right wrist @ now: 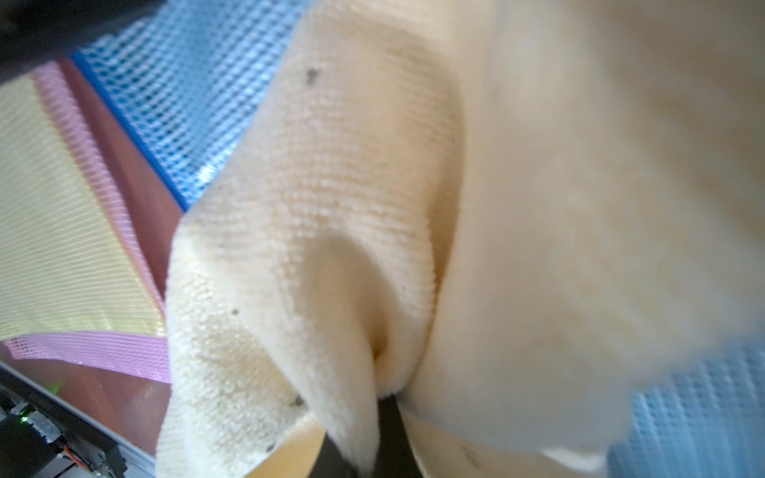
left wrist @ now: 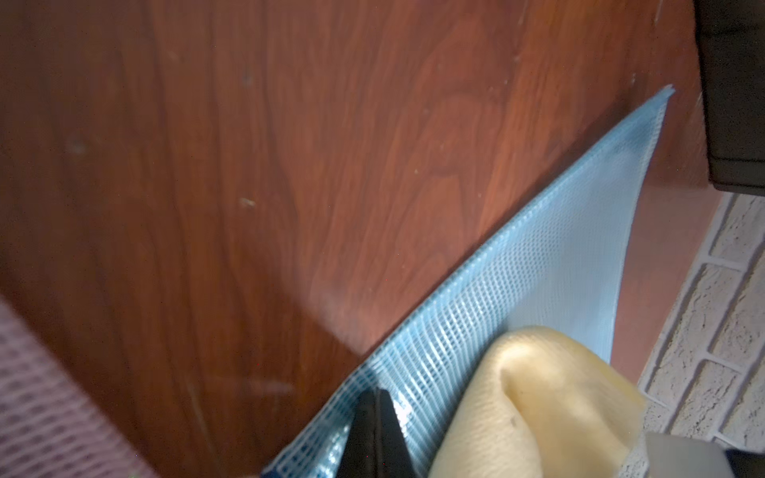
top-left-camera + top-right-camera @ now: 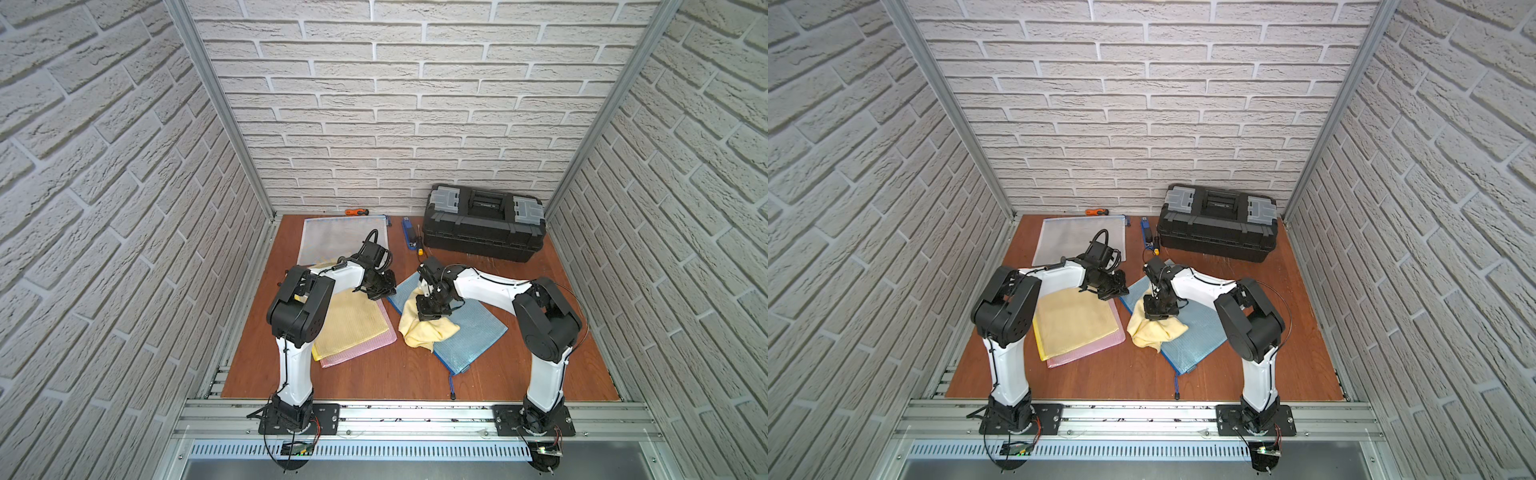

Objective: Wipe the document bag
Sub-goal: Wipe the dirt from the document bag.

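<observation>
On the table [image 3: 395, 374], the blue document bag [image 3: 469, 332] slants toward the near right corner beneath the right fingers [image 1: 389, 430], which pinch the yellow cloth [image 3: 424, 328], while the left fingers [image 2: 372, 426], pressed together, sit at its leftward corner.

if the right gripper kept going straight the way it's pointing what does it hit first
The right gripper points down into the yellow cloth it is shut on; pushing on would press that onto the blue document bag beneath, probably at once, though depth is unclear.
</observation>
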Available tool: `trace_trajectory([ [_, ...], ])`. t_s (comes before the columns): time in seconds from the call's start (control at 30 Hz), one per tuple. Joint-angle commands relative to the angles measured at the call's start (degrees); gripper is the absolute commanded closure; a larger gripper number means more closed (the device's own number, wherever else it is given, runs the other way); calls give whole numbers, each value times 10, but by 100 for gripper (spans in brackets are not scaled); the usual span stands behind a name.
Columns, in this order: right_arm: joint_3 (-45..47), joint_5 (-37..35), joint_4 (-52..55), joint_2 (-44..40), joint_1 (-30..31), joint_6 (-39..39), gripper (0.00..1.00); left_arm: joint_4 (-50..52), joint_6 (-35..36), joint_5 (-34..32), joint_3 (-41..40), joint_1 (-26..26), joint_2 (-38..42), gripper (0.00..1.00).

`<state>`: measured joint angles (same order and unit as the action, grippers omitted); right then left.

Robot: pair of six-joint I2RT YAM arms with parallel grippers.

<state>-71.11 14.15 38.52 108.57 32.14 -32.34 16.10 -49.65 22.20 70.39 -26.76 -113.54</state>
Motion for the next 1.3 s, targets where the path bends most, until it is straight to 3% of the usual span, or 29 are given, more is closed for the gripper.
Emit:
trace_trajectory([
  [0.0, 58, -27, -1, -54, -34, -22, 98, 37, 4, -7, -11, -3, -26, 100],
  [0.3, 242, -30, 20, -226, -156, -21, 98, 35, 4, -5, -10, -2, -28, 100],
  [0.5, 220, -38, 35, -203, -201, 4, 98, 34, 3, 2, -13, -1, -27, 100],
  [0.6, 193, 5, -2, -171, -176, -24, 98, 32, 3, 0, -17, -1, -23, 100],
  [0.77, 101, 18, -21, -87, -21, -82, 98, 30, -3, 0, -16, -1, -25, 100],
  [0.87, 109, 48, -87, -58, 25, -142, 98, 31, -5, 1, -11, -1, -22, 100],
  [0.97, 152, 58, -142, -70, 27, -187, 98, 34, -4, 0, -10, -1, -17, 100],
  [1.07, 188, 34, -117, -113, 12, -188, 98, 41, 1, 2, -6, -1, -18, 100],
  [1.27, 294, 19, -51, -246, -75, -166, 98, 41, 7, 7, -7, -2, -30, 100],
])
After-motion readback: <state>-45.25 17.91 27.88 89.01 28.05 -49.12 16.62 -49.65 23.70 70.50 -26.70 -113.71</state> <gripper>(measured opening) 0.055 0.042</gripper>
